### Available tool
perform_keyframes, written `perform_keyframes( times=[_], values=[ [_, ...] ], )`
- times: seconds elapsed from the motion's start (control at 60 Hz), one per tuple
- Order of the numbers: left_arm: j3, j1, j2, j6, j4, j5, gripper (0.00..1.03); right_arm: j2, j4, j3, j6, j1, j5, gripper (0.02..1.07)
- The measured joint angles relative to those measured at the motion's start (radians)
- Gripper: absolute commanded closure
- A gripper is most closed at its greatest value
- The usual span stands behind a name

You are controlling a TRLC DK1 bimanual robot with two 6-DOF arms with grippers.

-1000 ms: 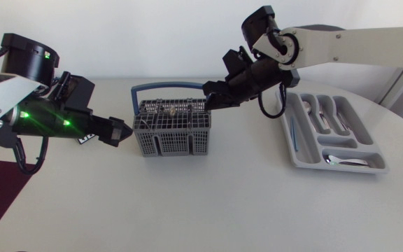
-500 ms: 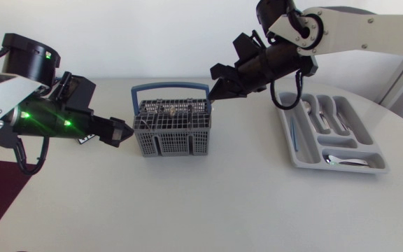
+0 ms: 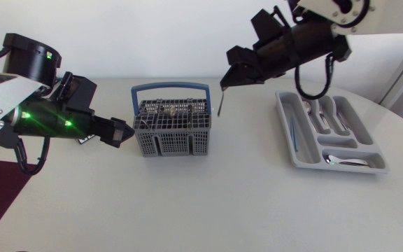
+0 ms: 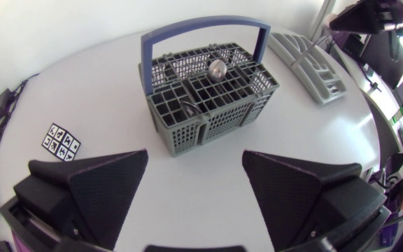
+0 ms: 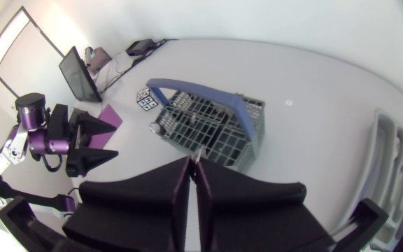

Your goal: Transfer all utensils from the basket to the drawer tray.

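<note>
the jaws of the right arm are pinched narrow on a thin dark metal utensil, which hangs straight down just off the far right corner of the grey plastic mesh basket with a blue handle. this looks like the carry step. next it wants swinging right over the grey compartmented plastic drawer tray and lowering into a slot. the jaws of the left arm stand wide, just left of the basket, where a round-ended metal piece waits.
</note>
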Motion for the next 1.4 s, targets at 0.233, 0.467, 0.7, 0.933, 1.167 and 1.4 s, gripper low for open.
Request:
perform_keyframes(
  times=[0.233,0.467,0.7,0.933,1.167,1.4],
  values=[
    [0.000,0.000,0.000,0.000,-0.001,0.000,0.09,-0.159,-0.080,-0.114,-0.150,-0.186,0.166,1.00],
    [0.000,-0.006,0.000,0.000,-0.006,0.000,0.09,-0.182,-0.063,-0.340,-0.321,-0.376,0.373,1.00],
    [0.000,-0.006,0.000,0.000,-0.008,0.000,0.09,-0.180,0.128,-0.516,-0.458,-0.550,0.529,0.99],
    [0.000,-0.009,-0.001,0.000,-0.008,0.000,0.09,-0.076,0.291,-0.540,-0.525,-0.653,0.605,0.98],
    [0.000,-0.024,-0.013,0.015,-0.007,0.000,0.09,0.048,0.405,-0.577,-0.524,-0.645,0.685,0.75],
    [0.000,-0.019,-0.016,0.097,-0.004,-0.003,0.09,0.069,0.438,-0.591,-0.507,-0.596,0.732,0.07]
  ],
)
